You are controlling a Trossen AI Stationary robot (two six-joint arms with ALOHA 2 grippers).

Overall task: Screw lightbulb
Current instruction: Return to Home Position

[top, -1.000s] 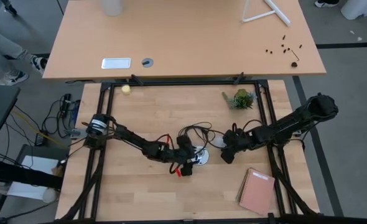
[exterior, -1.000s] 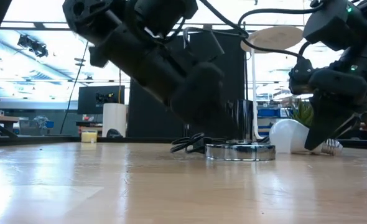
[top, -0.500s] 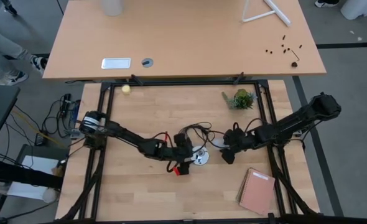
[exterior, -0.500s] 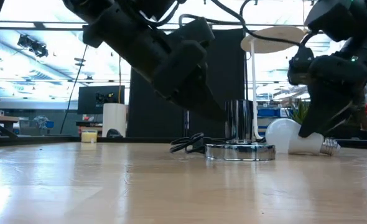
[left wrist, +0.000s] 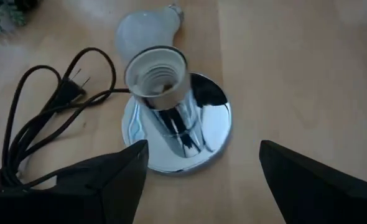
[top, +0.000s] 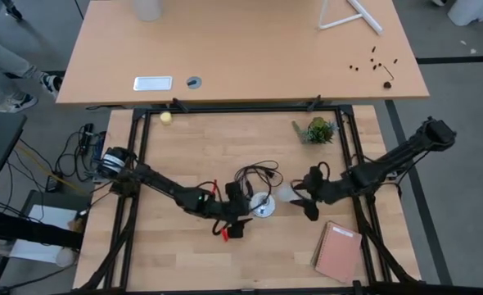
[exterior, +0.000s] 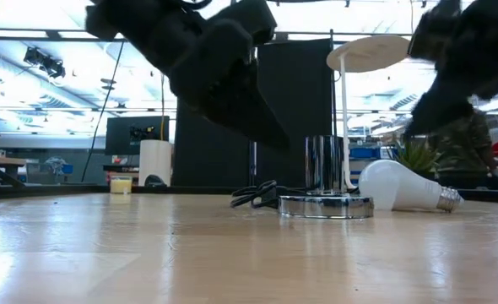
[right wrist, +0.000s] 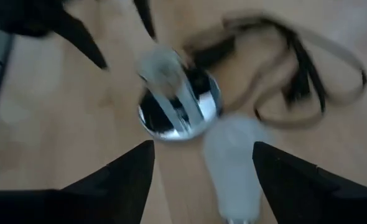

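The white lightbulb (exterior: 405, 190) lies on its side on the wooden table, its grey screw base (exterior: 448, 199) pointing away from the socket. It also shows in the high view (top: 286, 194). The silver socket disc (top: 262, 205) stands upright on its round foot, and its open threaded holder (left wrist: 157, 71) faces up. My left gripper (left wrist: 202, 180) is open and hovers on the left side of the socket (top: 235, 223). My right gripper (right wrist: 199, 180) is open and hangs above the bulb's base end (top: 309, 205).
The socket's black cord (top: 254, 174) lies in loops behind it, and its plug (left wrist: 71, 87) rests on the table. A small green plant (top: 317, 129) stands far right. A brown notebook (top: 338, 251) lies near right. A yellowish candle (top: 166, 118) sits far left.
My right gripper has risen from the bulb's neck and drawn a little toward the table's right and near edges; the bulb stays lying on the table. My left gripper has lifted and pulled back from the socket toward the near edge.
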